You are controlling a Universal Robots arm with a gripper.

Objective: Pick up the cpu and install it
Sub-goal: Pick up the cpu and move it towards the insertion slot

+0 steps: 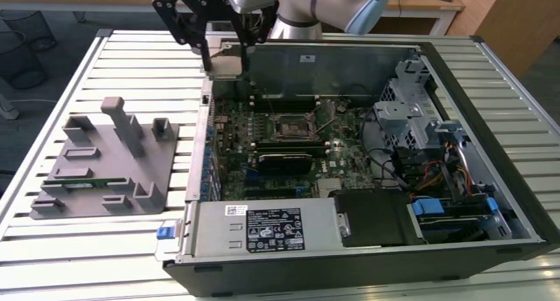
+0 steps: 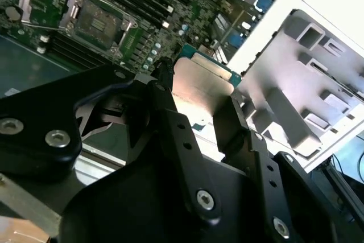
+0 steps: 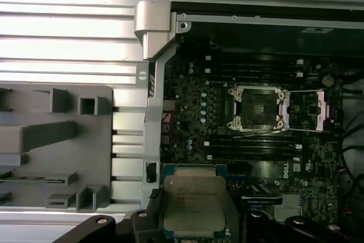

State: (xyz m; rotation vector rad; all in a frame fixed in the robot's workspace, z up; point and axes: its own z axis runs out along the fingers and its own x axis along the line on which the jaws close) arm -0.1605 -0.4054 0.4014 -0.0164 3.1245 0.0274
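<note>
One black two-fingered gripper (image 2: 196, 99) clamps the small flat square cpu (image 3: 193, 200), silver metal plate upward, by its opposite edges, likely to keep it level. It hangs well apart from the square black socket (image 3: 255, 108), whose metal frame (image 3: 307, 109) lies swung open to receive it.

Clear air from cpu (image 3: 193, 194) in gripper (image 3: 194, 219) to open socket (image 3: 259, 108); case wall (image 1: 202, 150) flanks on the exterior view's left, drive cage (image 1: 408, 114) right.

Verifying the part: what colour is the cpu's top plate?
Silver cpu, thin green rim; clearest in first wrist view.
</note>
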